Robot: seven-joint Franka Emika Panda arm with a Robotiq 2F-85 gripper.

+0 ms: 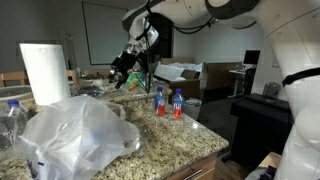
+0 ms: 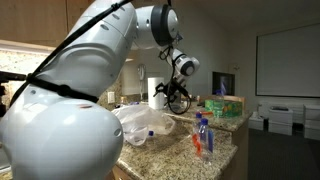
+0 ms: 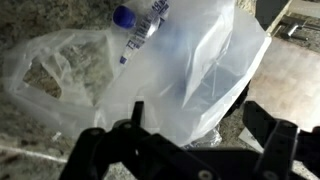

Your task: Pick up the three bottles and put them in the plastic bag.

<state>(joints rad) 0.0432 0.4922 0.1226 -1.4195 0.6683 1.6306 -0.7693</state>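
Observation:
The plastic bag [image 1: 75,135] lies crinkled on the granite counter and shows in both exterior views [image 2: 145,122]. Two small bottles with blue caps and red-and-blue labels stand upright side by side near the counter's end [image 1: 158,100] [image 1: 177,103], and they also show in an exterior view [image 2: 203,135]. In the wrist view a third small bottle [image 3: 135,28] lies at the bag [image 3: 190,70]; I cannot tell whether it is inside or on top. My gripper [image 3: 200,125] is open and empty, hovering above the bag [image 1: 122,76] [image 2: 178,98].
A tall white paper-towel roll [image 1: 45,72] stands behind the bag. A larger clear water bottle [image 1: 10,122] stands beside the bag. A green box [image 2: 228,108] sits at the counter's far end. The counter edge [image 1: 215,150] drops off beside the bottles.

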